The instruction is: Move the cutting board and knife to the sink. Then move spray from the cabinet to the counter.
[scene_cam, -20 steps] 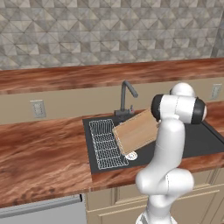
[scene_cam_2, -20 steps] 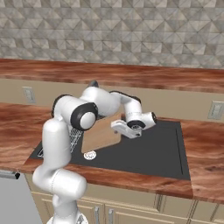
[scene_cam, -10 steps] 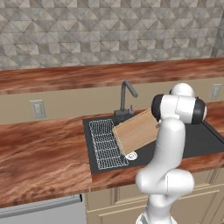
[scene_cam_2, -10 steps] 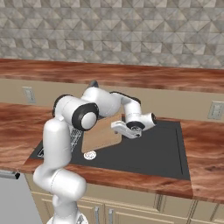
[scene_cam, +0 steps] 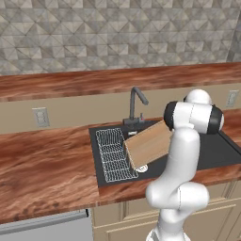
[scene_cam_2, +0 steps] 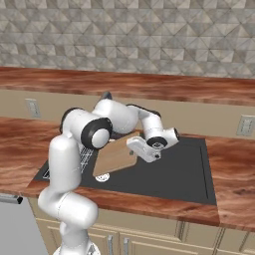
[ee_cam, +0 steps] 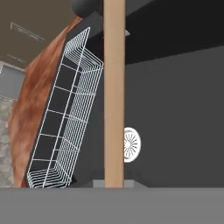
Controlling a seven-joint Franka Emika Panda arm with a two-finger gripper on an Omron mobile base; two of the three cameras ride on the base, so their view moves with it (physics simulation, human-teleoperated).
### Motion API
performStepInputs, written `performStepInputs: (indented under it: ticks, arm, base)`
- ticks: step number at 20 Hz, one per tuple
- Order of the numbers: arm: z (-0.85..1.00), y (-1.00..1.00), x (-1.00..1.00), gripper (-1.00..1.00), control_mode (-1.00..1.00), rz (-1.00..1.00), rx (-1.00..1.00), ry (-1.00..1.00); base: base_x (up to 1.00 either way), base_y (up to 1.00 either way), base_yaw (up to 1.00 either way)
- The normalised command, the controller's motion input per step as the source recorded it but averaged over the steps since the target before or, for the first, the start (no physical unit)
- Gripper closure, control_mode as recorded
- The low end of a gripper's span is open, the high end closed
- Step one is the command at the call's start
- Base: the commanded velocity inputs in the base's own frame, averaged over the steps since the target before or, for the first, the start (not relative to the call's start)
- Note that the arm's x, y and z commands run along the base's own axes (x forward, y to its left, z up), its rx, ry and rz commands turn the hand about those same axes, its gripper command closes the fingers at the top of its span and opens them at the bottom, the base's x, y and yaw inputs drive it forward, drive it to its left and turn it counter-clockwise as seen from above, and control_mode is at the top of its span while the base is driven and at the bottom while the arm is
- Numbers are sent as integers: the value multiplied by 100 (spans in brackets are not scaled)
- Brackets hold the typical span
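The cutting board (scene_cam: 148,143) is a light tan slab, held tilted above the dark sink (scene_cam: 212,150), its lower corner close to the drain. My gripper (scene_cam_2: 135,151) is shut on the board's right edge (scene_cam_2: 113,158), low over the basin (scene_cam_2: 174,174). In the hand view the board (ee_cam: 114,96) runs edge-on straight up from between my fingertips, with the sink floor (ee_cam: 175,109) behind it. The red-brown counter (scene_cam: 42,164) surrounds the sink. The knife and the spray are out of view.
A white wire rack (scene_cam: 113,155) fills the sink's left part, right beside the board (ee_cam: 65,122). A dark faucet (scene_cam: 136,101) stands at the basin's back rim. A round white drain (ee_cam: 130,144) lies under the board. A raised ledge and tiled wall run behind.
The hand and the board have sunk slightly toward the sink floor; the grip stays shut.
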Motion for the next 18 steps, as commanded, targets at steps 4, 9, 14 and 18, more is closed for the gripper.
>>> performStepInputs:
  ticks: [4,9,14,18]
  arm:
    - [-3,0,-36,100,-100,0,3,8]
    - [-25,24,-13,100,-100,0,0,7]
    - [-45,45,25,100,-100,1,0,15]
    - [-59,52,33,100,-100,0,1,4]
  base:
    - [0,0,0]
    - [0,0,0]
    - [0,0,0]
    - [0,0,0]
